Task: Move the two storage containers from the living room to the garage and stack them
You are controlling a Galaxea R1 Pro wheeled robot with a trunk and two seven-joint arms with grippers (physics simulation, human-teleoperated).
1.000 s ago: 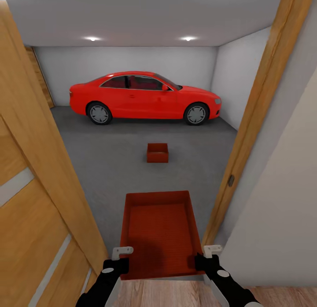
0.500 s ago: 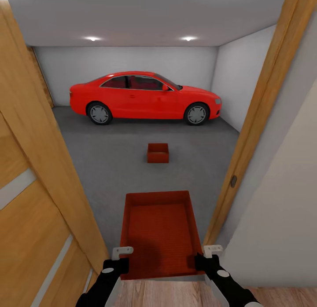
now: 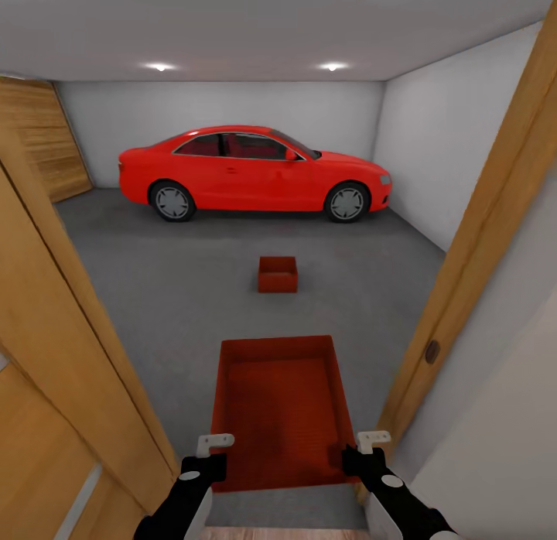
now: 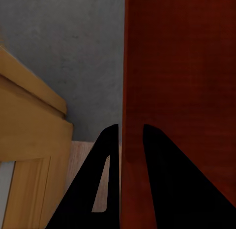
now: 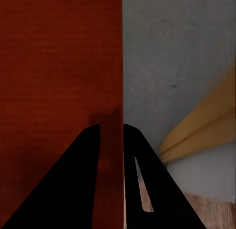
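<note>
Head view: a red bin (image 3: pixel 278 405) is held level in the doorway by both grippers, the left gripper (image 3: pixel 203 464) on its left wall, the right gripper (image 3: pixel 362 456) on its right wall. A second bin (image 3: pixel 277 274) sits on the grey concrete floor (image 3: pixel 170 292) ahead, with a red car (image 3: pixel 251 171) behind it. Wooden door frame (image 3: pixel 480 246) at both sides.

Left wrist view: fingers (image 4: pixel 109 155) are clamped narrowly over the bin wall (image 4: pixel 129 91).

Right wrist view: fingers (image 5: pixel 132 155) are pinched on the bin wall (image 5: pixel 118 67), floor beside.
</note>
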